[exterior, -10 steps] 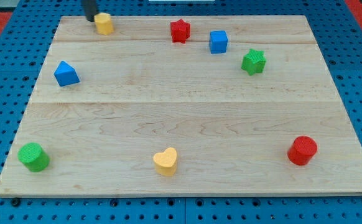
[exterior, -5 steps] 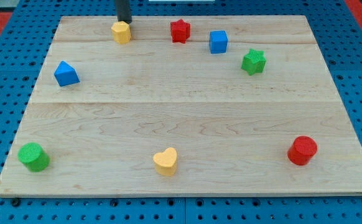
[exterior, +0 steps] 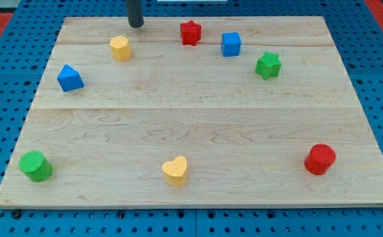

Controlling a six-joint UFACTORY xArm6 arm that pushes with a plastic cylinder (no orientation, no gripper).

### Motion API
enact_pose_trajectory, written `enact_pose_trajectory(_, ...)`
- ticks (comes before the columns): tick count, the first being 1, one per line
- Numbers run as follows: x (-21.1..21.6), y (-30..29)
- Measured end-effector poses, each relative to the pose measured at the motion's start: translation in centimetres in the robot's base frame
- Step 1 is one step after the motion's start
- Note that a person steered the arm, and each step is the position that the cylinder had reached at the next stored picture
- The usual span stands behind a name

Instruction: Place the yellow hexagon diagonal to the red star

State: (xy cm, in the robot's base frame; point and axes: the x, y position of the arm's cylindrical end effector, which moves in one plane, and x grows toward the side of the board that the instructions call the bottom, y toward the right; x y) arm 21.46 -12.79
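resting near the view's top edge of the counter (exterior: 198, 125), my tip (exterior: 136, 26) ends the dark rod that serves as the tool; it grasps nothing and touches no block; the yellow hexagon (exterior: 120, 48) lies just below it and slightly to the view's left, apart from it; the red star (exterior: 190, 32) sits to the view's right of my tip, near the top edge, with the hexagon lower and to its left; further right come the blue cube (exterior: 230, 44) and the green star (exterior: 268, 65); the blue triangular block (exterior: 69, 78) lies at the left; along the bottom sit the green cylinder (exterior: 35, 166), the yellow heart (exterior: 175, 171) and the red cylinder (exterior: 320, 159)
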Motion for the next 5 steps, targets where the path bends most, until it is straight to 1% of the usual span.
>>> enact_pose_trajectory(1,1.0,-0.5)
enact_pose_trajectory(2,1.1,1.6)
enact_pose_trajectory(3,3.3,0.5)
enact_pose_trajectory(4,4.2,-2.7)
enact_pose_trajectory(5,7.5,-4.6)
